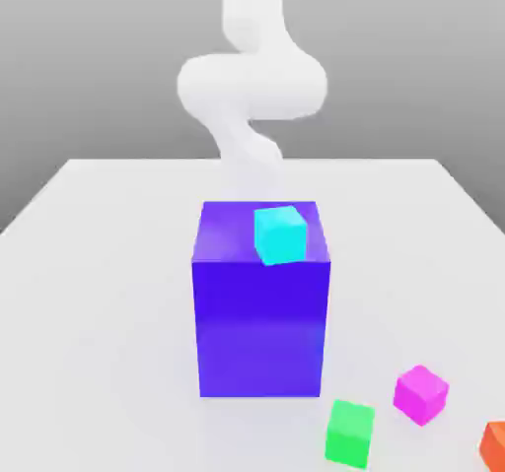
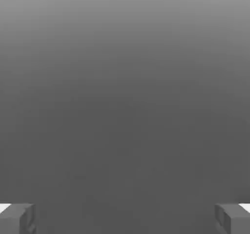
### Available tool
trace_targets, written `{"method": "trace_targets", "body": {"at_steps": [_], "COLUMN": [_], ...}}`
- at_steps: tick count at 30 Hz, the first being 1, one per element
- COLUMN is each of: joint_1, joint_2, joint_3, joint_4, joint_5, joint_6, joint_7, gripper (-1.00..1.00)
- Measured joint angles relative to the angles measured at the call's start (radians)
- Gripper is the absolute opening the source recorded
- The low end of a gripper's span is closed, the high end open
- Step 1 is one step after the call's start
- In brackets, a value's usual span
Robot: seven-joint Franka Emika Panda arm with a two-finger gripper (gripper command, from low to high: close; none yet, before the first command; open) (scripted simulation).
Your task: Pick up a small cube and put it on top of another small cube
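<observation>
I am holding my claw (image 2: pixel 125 220) spread and empty, the magenta cube (image 1: pixel 421 394) lying ungrasped on the table (image 1: pixel 108 293), well apart from its far edge, toward the exterior view's right. Both stages, lifting and stacking, are still awaiting me.

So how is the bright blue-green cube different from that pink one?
The cyan cube sits on top of the big blue-violet block, while the magenta cube rests down on the white table. The cyan cube shows a face almost straight on; the magenta cube has a corner turned forward. Both are plain and small beside that block.
</observation>
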Motion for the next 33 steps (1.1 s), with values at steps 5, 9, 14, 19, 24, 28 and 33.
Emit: {"method": "trace_targets", "body": {"at_steps": [5, 9, 14, 19, 24, 28, 33], "joint_1": [0.085, 0.148, 0.220, 0.286, 0.339, 0.381, 0.386], "joint_2": [0.139, 0.247, 0.381, 0.516, 0.650, 0.756, 0.889], "joint_3": [-0.012, -0.023, -0.033, -0.038, -0.021, -0.001, 0.053], "joint_4": [-0.034, -0.060, -0.093, -0.127, -0.160, -0.187, -0.220], "joint_5": [-0.039, -0.061, -0.075, -0.073, -0.057, -0.038, -0.022], "joint_6": [0.062, 0.109, 0.170, 0.232, 0.293, 0.343, 0.405], "joint_7": [-0.205, -0.369, -0.585, -0.812, -1.049, -1.242, -1.480], "gripper": [0.00, 0.00, 0.00, 0.00, 0.00, 0.00, 0.00]}}
